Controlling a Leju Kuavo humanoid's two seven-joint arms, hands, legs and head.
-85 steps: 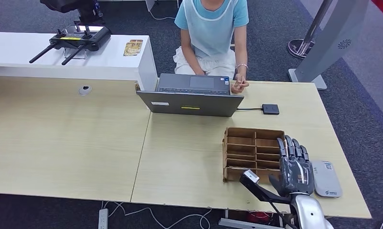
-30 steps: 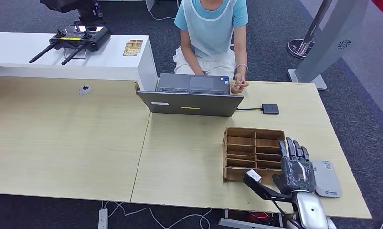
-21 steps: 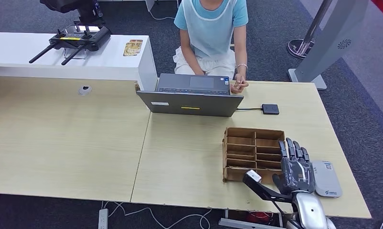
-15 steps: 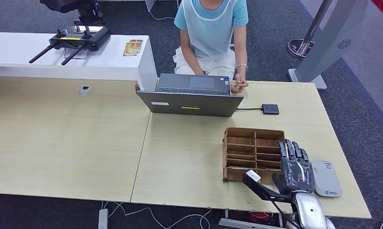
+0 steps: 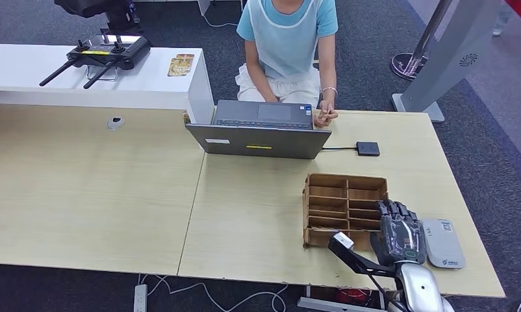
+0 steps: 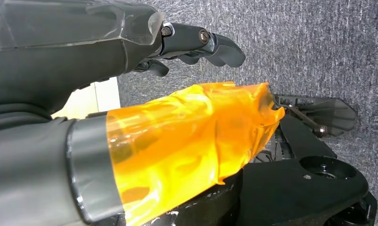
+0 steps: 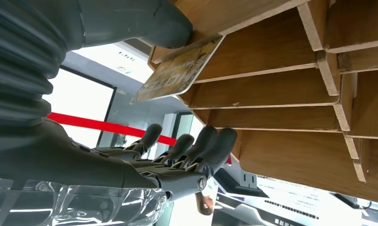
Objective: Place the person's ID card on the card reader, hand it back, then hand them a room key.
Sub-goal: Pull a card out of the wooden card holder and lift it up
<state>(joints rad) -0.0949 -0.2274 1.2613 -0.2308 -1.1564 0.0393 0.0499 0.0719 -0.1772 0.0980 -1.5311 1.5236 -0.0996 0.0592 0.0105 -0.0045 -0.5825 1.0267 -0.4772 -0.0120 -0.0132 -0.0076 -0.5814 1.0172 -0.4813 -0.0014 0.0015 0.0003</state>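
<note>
1. Right robot hand (image 5: pixel 399 229) comes up from the near worktop (image 5: pixel 258 214) edge on its silver arm, back of the hand up, fingers (image 5: pixel 391 209) bent down onto the near right corner of the cardboard organizer (image 5: pixel 343 208).
2. Right wrist view: thumb (image 7: pixel 130 21) presses against the organizer's wooden edge, just beside a card; darker fingers (image 7: pixel 196 150) lie stretched beside the dividers. Can't tell if the card is actually pinched.
3. Room key card (image 7: pixel 177 70): yellowish printed card standing in an organizer slot, flat face along the divider, one corner sticking out of the slot toward the robot hand. Long axis runs along the slot.
4. Card reader (image 5: pixel 442 242): grey-white rounded pad flat on the worktop, just right of the organizer and the right robot hand, long axis running away from the robot.
5. Left robot hand (image 6: pixel 130 94): left wrist view has it over grey carpet, thumb in orange film, dark fingers (image 6: pixel 201 42) slightly curled and apart, nothing in it.
6. Person (image 5: pixel 287 45) sits beyond the organizer behind a grey laptop (image 5: pixel 261 130), one hand (image 5: pixel 324 116) at the laptop's right edge.
7. Small black box (image 5: pixel 368 148) on a cable lies beyond the organizer, right of the laptop.
</note>
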